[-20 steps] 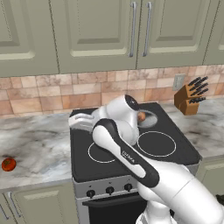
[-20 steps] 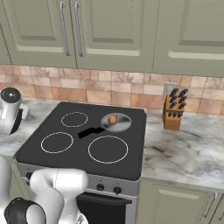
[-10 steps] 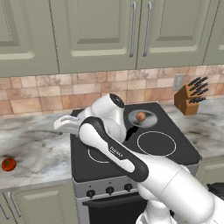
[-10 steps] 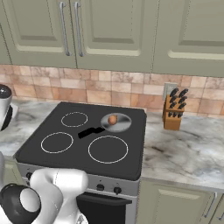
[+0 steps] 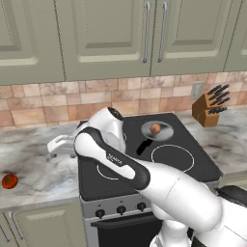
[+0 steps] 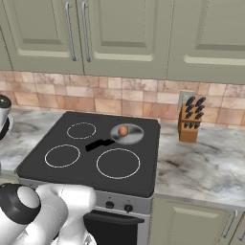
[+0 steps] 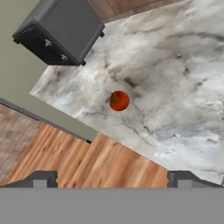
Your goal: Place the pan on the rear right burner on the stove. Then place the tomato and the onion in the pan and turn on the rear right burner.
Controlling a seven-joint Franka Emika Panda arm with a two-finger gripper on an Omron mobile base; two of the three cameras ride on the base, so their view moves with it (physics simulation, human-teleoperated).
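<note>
Marbled grey desk [image 5: 43,166] runs to both sides of the stove [image 6: 91,158], under green cabinets and a tiled wall. The pan [image 6: 127,134] is already set on the rear right burner, its black handle pointing toward the stove's middle, and the onion [image 6: 123,130] is seen resting inside it, so those two steps are judged done. The tomato [image 5: 9,181] is left on the desk well to the left of the stove, near the front edge, which is why the arm is swung out over that side. In the hand view the tomato [image 7: 119,100] is framed well ahead of the fingers [image 7: 43,178], which are spread wide with nothing between them, apparently readied for a descent onto it. A knife block [image 6: 189,122] is stood on the desk right of the stove.
</note>
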